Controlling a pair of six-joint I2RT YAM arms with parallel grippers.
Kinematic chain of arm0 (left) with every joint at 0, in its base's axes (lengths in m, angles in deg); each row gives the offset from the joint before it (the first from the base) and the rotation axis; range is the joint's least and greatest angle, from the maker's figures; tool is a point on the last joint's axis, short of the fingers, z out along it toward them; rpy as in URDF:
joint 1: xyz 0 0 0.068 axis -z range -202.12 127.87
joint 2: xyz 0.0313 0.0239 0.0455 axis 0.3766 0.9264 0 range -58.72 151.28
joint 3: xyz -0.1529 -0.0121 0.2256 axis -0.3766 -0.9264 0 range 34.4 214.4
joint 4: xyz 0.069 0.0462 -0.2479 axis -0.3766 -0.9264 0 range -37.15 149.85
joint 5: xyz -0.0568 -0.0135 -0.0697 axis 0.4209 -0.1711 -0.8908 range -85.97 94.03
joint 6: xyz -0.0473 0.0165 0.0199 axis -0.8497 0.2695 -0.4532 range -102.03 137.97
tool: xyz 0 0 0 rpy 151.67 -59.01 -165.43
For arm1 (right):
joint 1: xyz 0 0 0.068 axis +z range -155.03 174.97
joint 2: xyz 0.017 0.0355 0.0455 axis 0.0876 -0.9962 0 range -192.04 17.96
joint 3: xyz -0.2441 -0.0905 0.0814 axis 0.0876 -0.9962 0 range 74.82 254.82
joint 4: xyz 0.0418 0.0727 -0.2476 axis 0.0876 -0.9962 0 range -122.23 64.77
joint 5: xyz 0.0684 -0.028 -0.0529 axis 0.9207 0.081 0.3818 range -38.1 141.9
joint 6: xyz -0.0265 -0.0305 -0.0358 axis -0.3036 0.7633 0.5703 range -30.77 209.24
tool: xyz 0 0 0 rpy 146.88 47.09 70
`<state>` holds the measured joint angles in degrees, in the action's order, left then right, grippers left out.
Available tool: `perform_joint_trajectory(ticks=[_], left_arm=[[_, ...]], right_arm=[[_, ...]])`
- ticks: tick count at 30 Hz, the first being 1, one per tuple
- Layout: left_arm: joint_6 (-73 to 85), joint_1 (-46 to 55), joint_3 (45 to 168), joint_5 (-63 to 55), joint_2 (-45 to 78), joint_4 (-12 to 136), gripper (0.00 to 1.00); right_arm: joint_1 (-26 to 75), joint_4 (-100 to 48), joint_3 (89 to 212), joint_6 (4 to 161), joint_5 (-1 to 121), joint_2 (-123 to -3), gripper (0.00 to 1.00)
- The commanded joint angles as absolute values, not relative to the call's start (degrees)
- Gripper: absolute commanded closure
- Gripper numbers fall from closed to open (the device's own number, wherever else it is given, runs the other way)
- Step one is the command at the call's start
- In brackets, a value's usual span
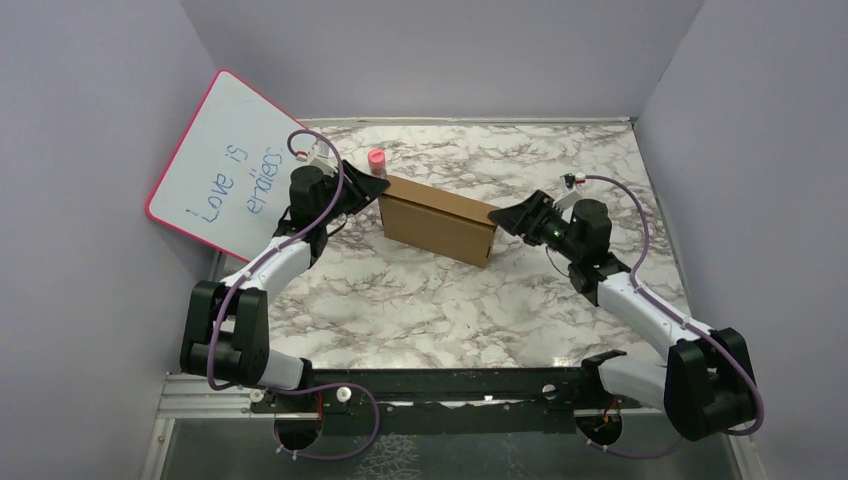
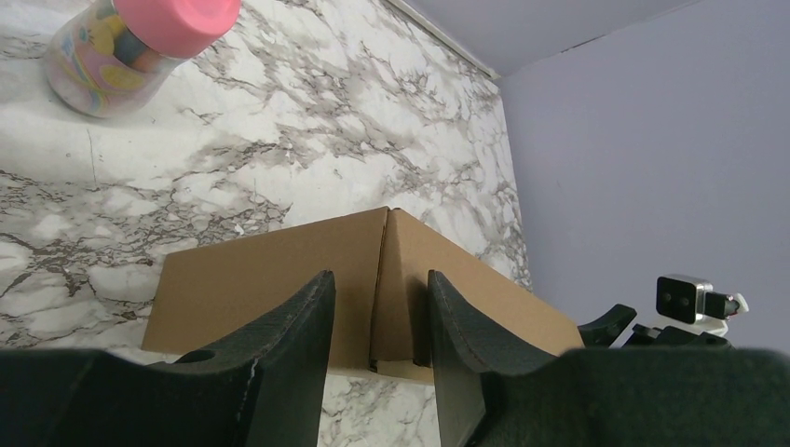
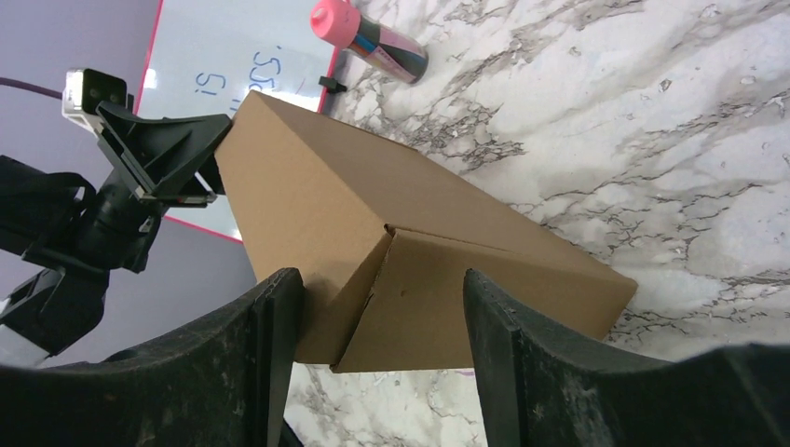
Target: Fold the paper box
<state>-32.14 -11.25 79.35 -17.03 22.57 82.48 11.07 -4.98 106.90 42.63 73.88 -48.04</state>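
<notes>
The paper box (image 1: 438, 219) is a closed brown cardboard box standing on the marble table, its long side running from back left to front right. My left gripper (image 1: 366, 186) is open at the box's left end. In the left wrist view the box (image 2: 251, 279) has a corner edge just beyond the gap of that gripper (image 2: 377, 279). My right gripper (image 1: 503, 218) is open at the box's right end. In the right wrist view its fingers (image 3: 380, 277) stand wide on either side of a box (image 3: 307, 186) corner. Neither gripper holds anything.
A small jar with a pink lid (image 1: 376, 160) stands just behind the box's left end, and shows too in the left wrist view (image 2: 140, 47). A pink-framed whiteboard (image 1: 225, 165) leans on the left wall. Purple walls enclose the table (image 1: 420, 300).
</notes>
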Motion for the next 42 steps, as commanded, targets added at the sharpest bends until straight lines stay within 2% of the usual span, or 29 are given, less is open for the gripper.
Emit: perform_joint_trajectory(ticks=[1,14,24,29,36,42], left_arm=[[-30.15,-10.9,77.24,-15.84,23.98,76.79,0.59],[-31.45,-12.3,74.59,-21.36,25.03,76.59,0.54],[-29.47,-14.28,70.53,-22.68,20.93,73.41,0.57],[-30.47,-14.27,66.57,-23.21,19.72,75.21,0.64],[-35.66,-14.3,61.52,-26.73,22.5,82.23,0.87],[-40.7,-14.29,58.69,-29.09,25.48,88.94,1.0]], right_arm=[[10.97,-5.12,102.77,44.24,77.14,-50.12,0.34],[10.88,4.12,95.47,47.59,75.44,-56.74,0.45],[9.63,7.38,100.56,49.85,80.43,-65.0,0.6],[9.58,6.03,104.25,50.97,82.26,-68.06,0.66],[9.56,3.89,108.42,52.01,83.48,-71.48,0.66],[9.18,2.8,110.35,51.79,83.11,-72.47,0.67]])
